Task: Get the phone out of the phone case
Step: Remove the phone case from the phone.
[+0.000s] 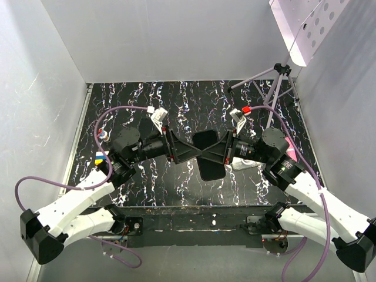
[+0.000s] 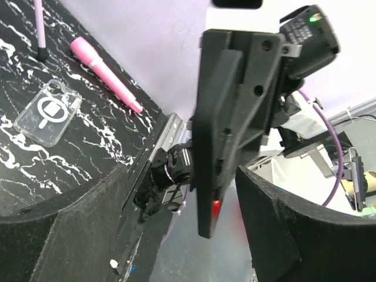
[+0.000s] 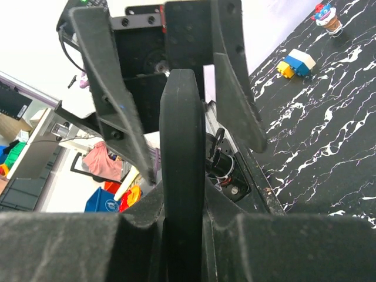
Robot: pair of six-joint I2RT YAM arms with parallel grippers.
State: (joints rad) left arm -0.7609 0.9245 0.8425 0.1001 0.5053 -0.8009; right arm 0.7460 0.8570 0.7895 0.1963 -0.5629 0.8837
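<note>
Case (image 1: 207, 141): black slab, held off the table (image 1: 147, 182) mid-scene between the two arms, pinched around its middle. Edge-on to both wrist cameras.
Phone (image 2: 216, 207): could not be told apart from the case in the left wrist view. It looked to be sitting in the case, but that angle made it hard to confirm.
Right gripper (image 1: 222, 154): clamped on the case, one finger on each flat face. In its own wrist view the slab rose straight up from between the pads.
Left gripper (image 1: 189, 154): jaws spread apart, nothing held. Its fingers (image 3: 110, 100) stood either side of the case's far end with gaps showing, not touching it.
Arms: both reached inward from the near edge, grippers facing each other nose to nose over the table centre.
Clear case (image 2: 48, 111): transparent, ring mark on its back, lay flat on the table, well apart from the grippers.
Pink pen (image 2: 104, 71): lay on the table near the right wall, just beyond the clear case.
Bricks (image 3: 296, 61): small white, blue and yellow cluster on the table at the left side. A little figure (image 3: 326, 14) stood further back.
Tripod (image 1: 276, 88): at the back right corner, below a perforated white panel (image 1: 305, 26).
</note>
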